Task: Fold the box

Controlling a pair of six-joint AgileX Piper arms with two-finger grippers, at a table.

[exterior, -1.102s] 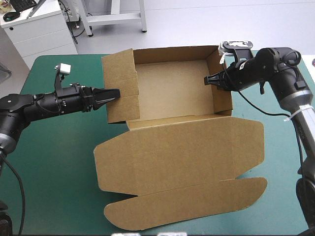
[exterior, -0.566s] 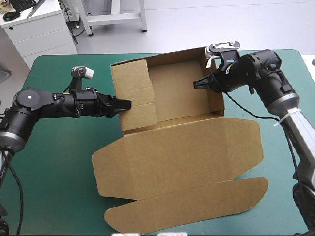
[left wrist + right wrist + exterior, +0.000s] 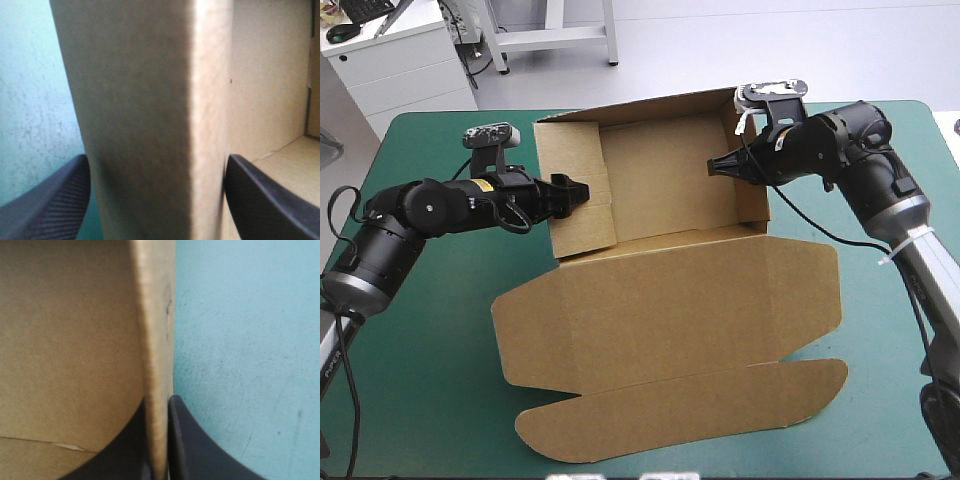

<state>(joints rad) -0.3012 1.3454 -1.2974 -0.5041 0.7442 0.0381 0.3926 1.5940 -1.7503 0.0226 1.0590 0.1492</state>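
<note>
The brown box (image 3: 660, 195) stands as an open tray at the table's far middle, walls raised. Its lid (image 3: 670, 310) lies flat toward the near edge, with a long curved flap (image 3: 700, 410) at the front. My left gripper (image 3: 578, 190) is at the tray's left wall (image 3: 150, 100). Its fingers stand apart, one on either side of that thick folded wall (image 3: 157, 165). My right gripper (image 3: 718, 166) is shut on the tray's right wall (image 3: 155, 315), the thin board pinched between its fingers (image 3: 159, 407). One finger is inside the tray and the other outside.
The tray's back wall stands close to the table's far edge (image 3: 620, 112). Teal-green cover (image 3: 430, 330) shows left of the lid and to the right of it (image 3: 890, 340). A white cabinet (image 3: 400, 60) stands beyond the far left corner.
The whole box has slid a little to the left with my right gripper. My left gripper, earlier a closed point against the left wall's outside, now stands astride that wall.
</note>
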